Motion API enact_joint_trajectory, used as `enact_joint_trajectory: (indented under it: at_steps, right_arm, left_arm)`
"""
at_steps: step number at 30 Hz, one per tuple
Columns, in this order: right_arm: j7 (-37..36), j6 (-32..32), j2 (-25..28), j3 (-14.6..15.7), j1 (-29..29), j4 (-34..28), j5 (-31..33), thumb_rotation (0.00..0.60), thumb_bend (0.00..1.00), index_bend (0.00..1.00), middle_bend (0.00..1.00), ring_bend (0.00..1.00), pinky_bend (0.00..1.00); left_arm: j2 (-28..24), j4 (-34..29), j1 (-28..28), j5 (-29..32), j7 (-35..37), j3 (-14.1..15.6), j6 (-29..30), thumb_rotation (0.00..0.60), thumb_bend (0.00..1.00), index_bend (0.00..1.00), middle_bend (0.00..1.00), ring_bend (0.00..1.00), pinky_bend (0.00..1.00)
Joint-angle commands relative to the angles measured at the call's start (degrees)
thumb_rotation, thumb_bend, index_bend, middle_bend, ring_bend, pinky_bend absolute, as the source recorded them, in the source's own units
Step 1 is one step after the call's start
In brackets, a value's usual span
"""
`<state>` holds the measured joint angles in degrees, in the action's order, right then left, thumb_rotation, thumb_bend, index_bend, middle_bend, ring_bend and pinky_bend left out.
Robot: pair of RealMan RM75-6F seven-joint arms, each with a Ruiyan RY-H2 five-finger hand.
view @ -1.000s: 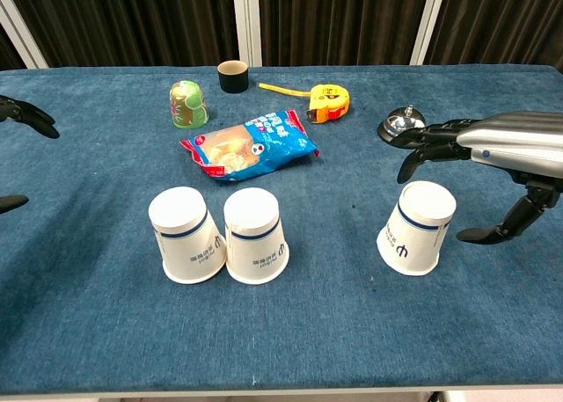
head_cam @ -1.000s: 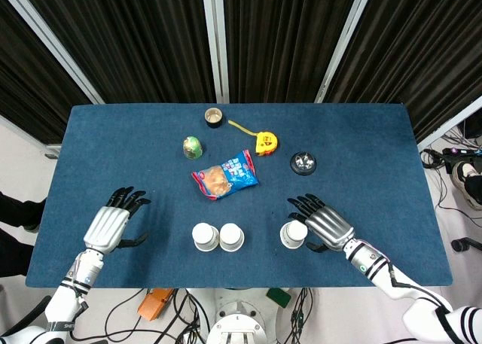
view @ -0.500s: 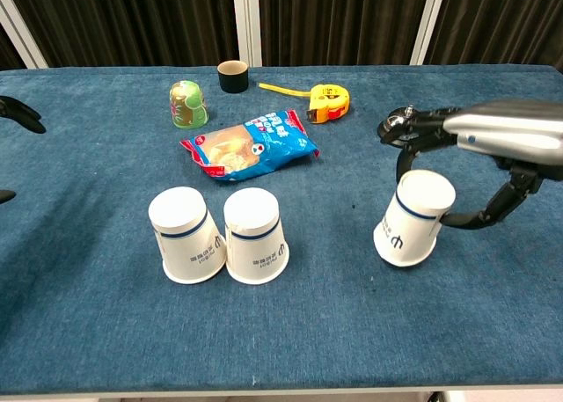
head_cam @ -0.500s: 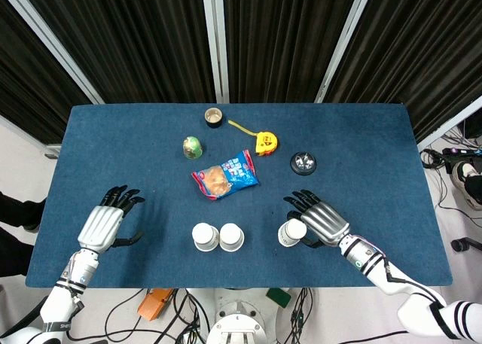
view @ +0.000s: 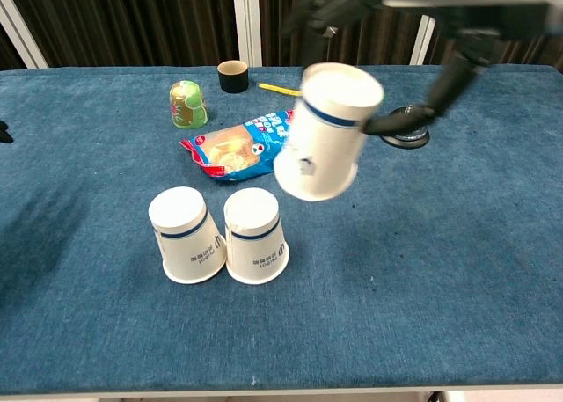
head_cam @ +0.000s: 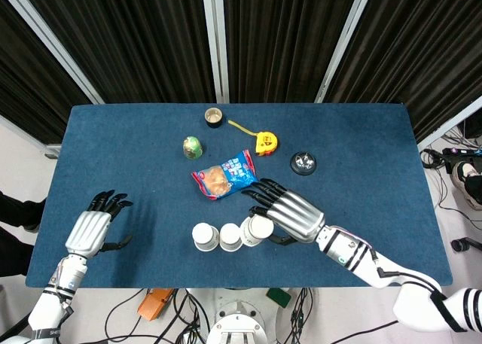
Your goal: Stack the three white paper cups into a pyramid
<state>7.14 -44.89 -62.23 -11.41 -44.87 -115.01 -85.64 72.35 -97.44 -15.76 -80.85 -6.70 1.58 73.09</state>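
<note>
Two white paper cups stand upside down side by side near the table's front edge, the left cup (view: 185, 236) (head_cam: 203, 236) touching the right cup (view: 256, 236) (head_cam: 230, 237). My right hand (head_cam: 285, 211) (view: 413, 6) grips a third white cup (view: 327, 131) (head_cam: 257, 229), upside down and tilted, lifted well above the table just right of the pair. My left hand (head_cam: 92, 226) hovers open over the table's front left, far from the cups; the chest view shows only a fingertip of it at the left edge.
Behind the cups lie a blue snack bag (view: 249, 146) (head_cam: 224, 175), a green jar (view: 187, 103), a black cup (view: 232, 75), a yellow tape measure (view: 327, 102) and a black bell (head_cam: 303, 162). The blue table (head_cam: 376, 148) has bare cloth at right.
My right hand has lifted the third cup off the table and carried it left and up, close to the pair. The left hand has drifted left and slightly to the front.
</note>
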Motion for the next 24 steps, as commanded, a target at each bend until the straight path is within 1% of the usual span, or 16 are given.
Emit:
enact_joint_trajectory:
  at_steps: [1, 5, 11, 18, 24]
  right_arm:
    - [4.61, 5.56, -3.56, -3.22, -6.38, 0.38, 7.47, 0.600, 0.48, 0.43, 0.14, 0.00, 0.11]
    - [9.74, 7.09, -8.33, -3.80, -10.94, 2.56, 14.60, 0.600, 0.48, 0.42, 0.14, 0.00, 0.11]
    - [15.99, 6.83, -11.82, -2.73, -15.66, 4.03, 22.64, 0.600, 0.48, 0.40, 0.14, 0.00, 0.11]
    - [19.85, 5.08, -14.04, -1.30, -19.15, 4.67, 27.98, 0.600, 0.48, 0.39, 0.14, 0.00, 0.11]
    - [21.18, 3.90, -14.73, -0.18, -20.97, 4.96, 30.44, 0.600, 0.48, 0.35, 0.14, 0.00, 0.11]
  left_arm:
    - [0.15, 0.63, 0.44, -0.06, 0.78, 0.07, 0.21, 0.535, 0.28, 0.22, 0.11, 0.00, 0.00]
    - [0.28, 1.56, 0.99, 0.04, 2.02, 0.09, 0.23, 0.536, 0.28, 0.22, 0.11, 0.00, 0.00]
    - [0.19, 2.60, 1.63, 0.26, 3.48, -0.11, 0.34, 0.534, 0.28, 0.22, 0.11, 0.00, 0.00]
    - [0.42, 3.34, 1.89, 0.29, 4.55, -0.49, 0.11, 0.535, 0.28, 0.22, 0.11, 0.00, 0.00]
    - [0.47, 3.61, 2.03, 0.39, 5.01, -0.81, -0.09, 0.533, 0.28, 0.22, 0.11, 0.00, 0.00]
